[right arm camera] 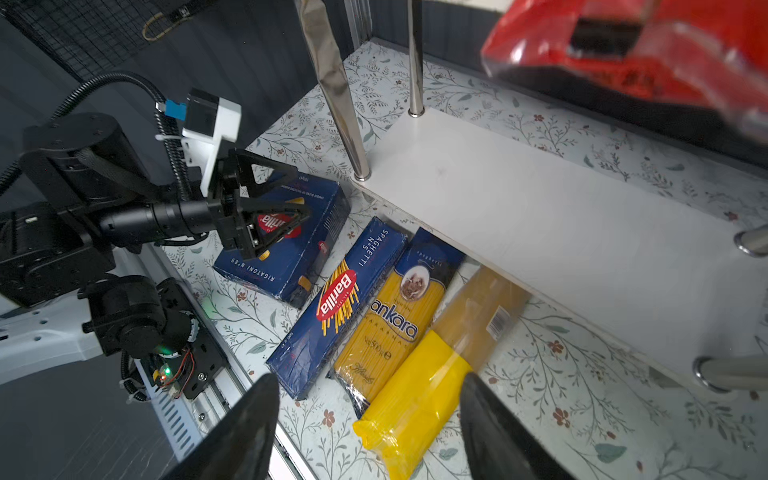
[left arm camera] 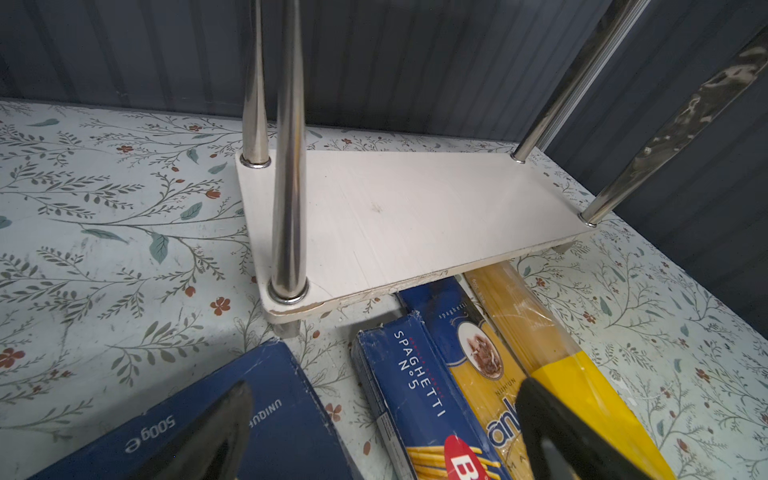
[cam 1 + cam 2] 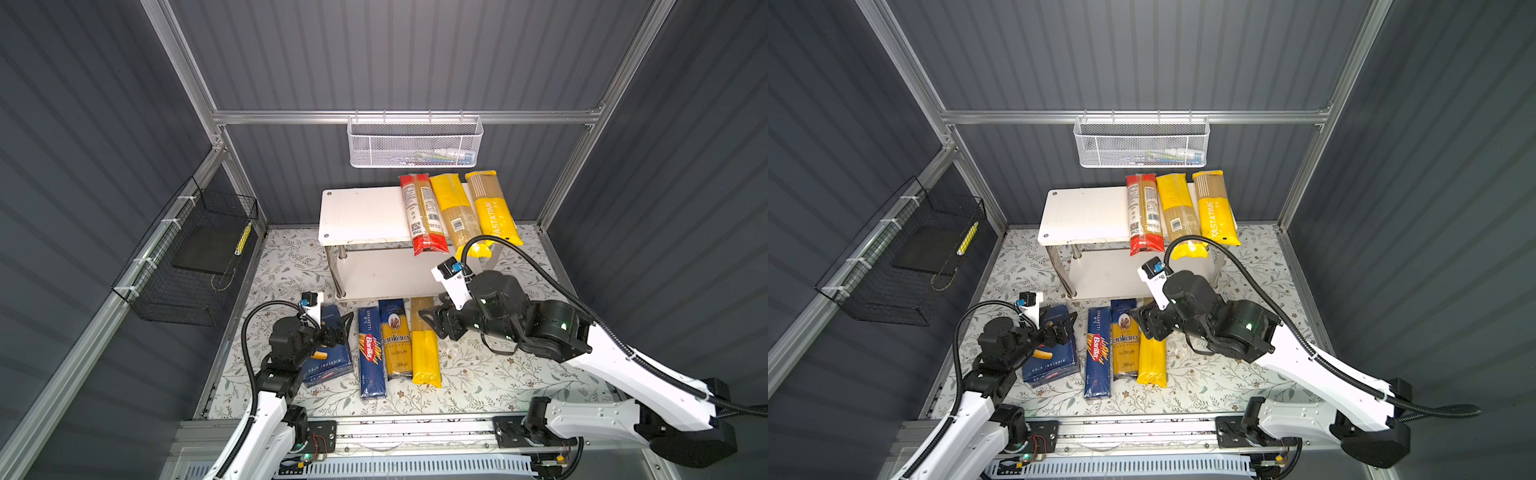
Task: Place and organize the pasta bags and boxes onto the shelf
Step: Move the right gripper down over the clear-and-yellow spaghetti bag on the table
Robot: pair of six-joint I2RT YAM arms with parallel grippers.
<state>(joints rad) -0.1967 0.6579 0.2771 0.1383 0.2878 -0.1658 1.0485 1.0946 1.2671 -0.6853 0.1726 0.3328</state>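
Loading the shelf (image 3: 361, 212) is not quite half done, by my reckoning: its top tier carries three packs at the right end (red bag (image 3: 424, 216), plain bag (image 3: 453, 212), PASTATIME bag (image 3: 494, 212)), while its lower tier (image 2: 415, 216) is bare. On the table (image 3: 498, 374) in front lie the rigatoni box (image 3: 328, 361), the spaghetti box (image 3: 371, 353), the ankara bag (image 3: 397, 345) and a yellow bag (image 3: 426, 353), side by side. My right gripper (image 1: 370, 378) hovers over that yellow bag, jaws spread, holding nothing; next I should drop, straddle it and clench. My left gripper (image 3: 340, 326), also released, hangs above the rigatoni box.
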